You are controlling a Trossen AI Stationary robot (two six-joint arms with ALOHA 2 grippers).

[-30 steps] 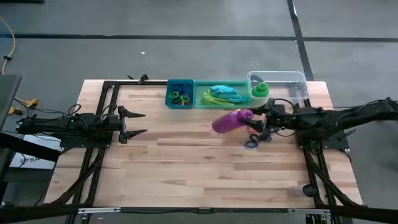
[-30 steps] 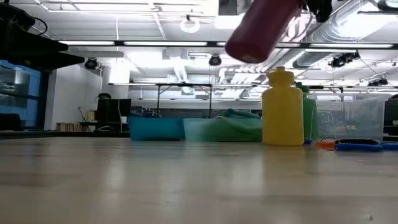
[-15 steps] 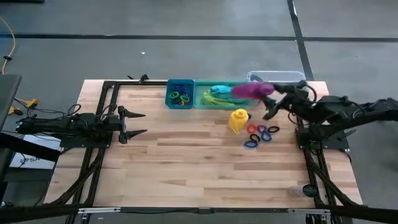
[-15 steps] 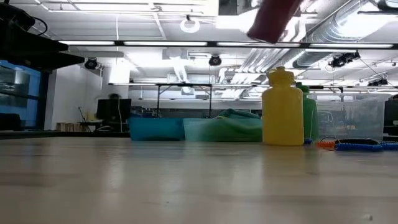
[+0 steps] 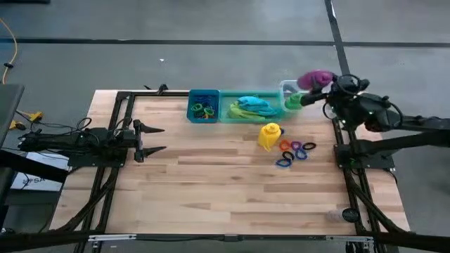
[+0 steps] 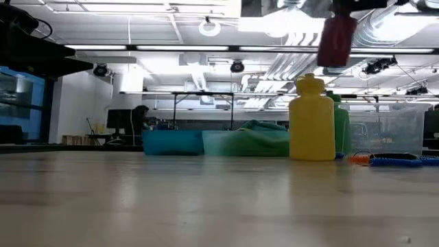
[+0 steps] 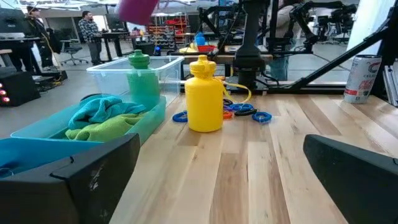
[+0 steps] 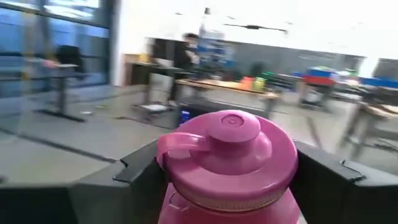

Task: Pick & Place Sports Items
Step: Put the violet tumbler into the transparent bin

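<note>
The left gripper waits at the left, fingers wide apart. The right gripper, clamped on the purple bottle, has carried it up from the middle to above the clear bin, so dropping it in looks next. One yellow bottle, one green bottle, two cloths and some rings.

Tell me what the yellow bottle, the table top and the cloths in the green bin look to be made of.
Yellow bottle: likely plastic, smooth with a soft sheen, moulded cap and body in one even colour.
Table top: wood, light planks with visible grain and seams, apparently a satin finish.
Teal cloth and lime-green cloth in the green bin: soft fabric, matte, crumpled into folds; the fibre cannot be told.
</note>
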